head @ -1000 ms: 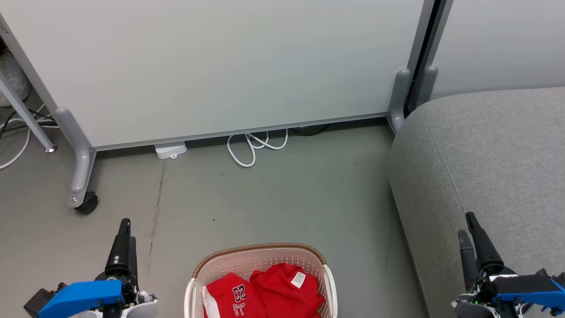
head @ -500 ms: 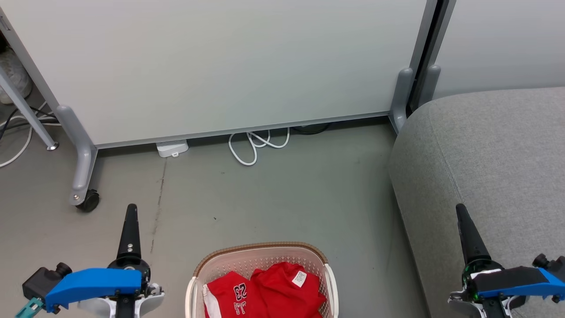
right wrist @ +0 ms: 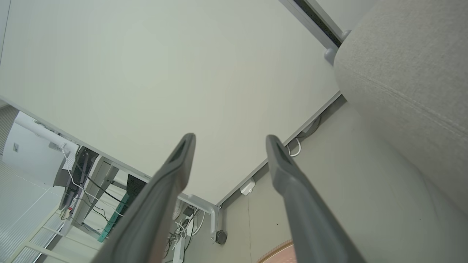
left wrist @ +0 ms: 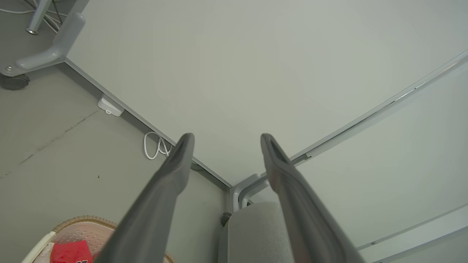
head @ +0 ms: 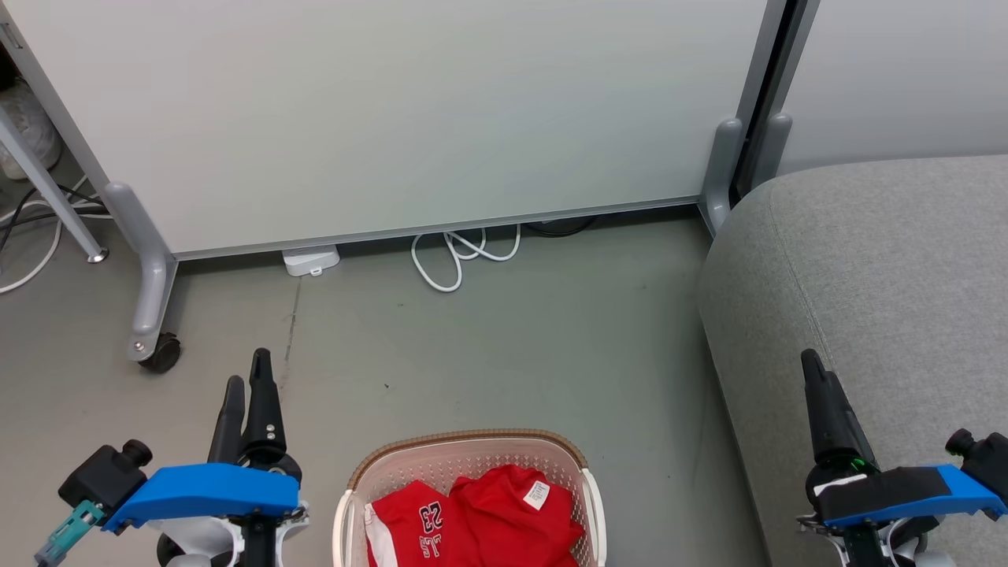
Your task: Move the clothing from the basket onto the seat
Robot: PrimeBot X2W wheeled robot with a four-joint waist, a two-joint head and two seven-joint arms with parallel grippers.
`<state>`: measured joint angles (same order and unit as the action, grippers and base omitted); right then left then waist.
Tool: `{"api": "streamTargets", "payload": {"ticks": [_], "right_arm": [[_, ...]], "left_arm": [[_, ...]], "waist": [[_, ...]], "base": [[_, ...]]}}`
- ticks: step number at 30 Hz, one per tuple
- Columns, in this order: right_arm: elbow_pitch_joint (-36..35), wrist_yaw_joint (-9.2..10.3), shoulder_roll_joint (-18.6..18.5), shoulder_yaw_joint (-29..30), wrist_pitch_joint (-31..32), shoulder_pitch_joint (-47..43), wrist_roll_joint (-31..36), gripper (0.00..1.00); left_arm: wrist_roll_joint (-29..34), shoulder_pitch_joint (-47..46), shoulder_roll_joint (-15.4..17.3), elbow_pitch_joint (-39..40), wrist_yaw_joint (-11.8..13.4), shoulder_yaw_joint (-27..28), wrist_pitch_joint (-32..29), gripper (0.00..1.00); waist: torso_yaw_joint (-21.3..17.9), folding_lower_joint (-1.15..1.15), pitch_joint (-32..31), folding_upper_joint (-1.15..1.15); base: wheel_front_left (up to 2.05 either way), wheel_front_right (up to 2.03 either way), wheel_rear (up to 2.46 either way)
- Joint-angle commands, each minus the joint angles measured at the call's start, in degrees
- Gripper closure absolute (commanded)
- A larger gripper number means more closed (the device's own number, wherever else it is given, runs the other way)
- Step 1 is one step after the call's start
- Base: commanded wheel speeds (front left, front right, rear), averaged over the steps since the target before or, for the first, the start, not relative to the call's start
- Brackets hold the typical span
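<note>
Head view has the clothing (head: pixel 472 524) sitting in the basket (head: pixel 468 438), down at the bottom middle. It's two red pieces bunched together: the jersey (head: pixel 409 526) with the 23 print on the left and the one with the white tag (head: pixel 516 512) on the right. The basket is on the grey floor (head: pixel 504 354), and the seat (head: pixel 866 268) is off to the right, apart from it with a strip of floor between.

The left gripper (head: pixel 247 368) hangs over the floor just left of the basket, not touching it. In the left wrist view its fingers are spread with nothing between them. The right gripper (head: pixel 811 366) shows against the seat's front edge, and the right wrist view has its fingers apart and empty too.

Behind all that there's a white partition panel (head: pixel 394 118) on grey legs with a caster (head: pixel 163 352), plus a looped white cable (head: pixel 465 256) and a small white box (head: pixel 311 260) at its base.
</note>
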<state>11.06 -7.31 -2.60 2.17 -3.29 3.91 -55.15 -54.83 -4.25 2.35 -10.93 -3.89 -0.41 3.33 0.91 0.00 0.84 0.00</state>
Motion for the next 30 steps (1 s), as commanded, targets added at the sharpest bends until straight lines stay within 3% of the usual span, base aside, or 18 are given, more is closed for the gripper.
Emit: {"api": "streamTargets", "payload": {"ticks": [1,30], "right_arm": [[-1.0,-0.15,-0.3,-0.2,-0.6,1.4,2.0,0.00],[-2.1,-0.18,-0.4,-2.5,-5.6,1.5,22.8,0.00]], "left_arm": [[2.1,-1.8,0.5,1.0,0.2,-0.3,0.6,0.00],[24.8,-2.5,0.6,0.9,1.6,-4.8,5.5,0.00]], "waist": [[0.0,0.00,0.0,0.00],[0.9,0.00,0.3,0.00]], "base": [[0.00,0.00,0.00],[0.00,0.00,0.00]]}}
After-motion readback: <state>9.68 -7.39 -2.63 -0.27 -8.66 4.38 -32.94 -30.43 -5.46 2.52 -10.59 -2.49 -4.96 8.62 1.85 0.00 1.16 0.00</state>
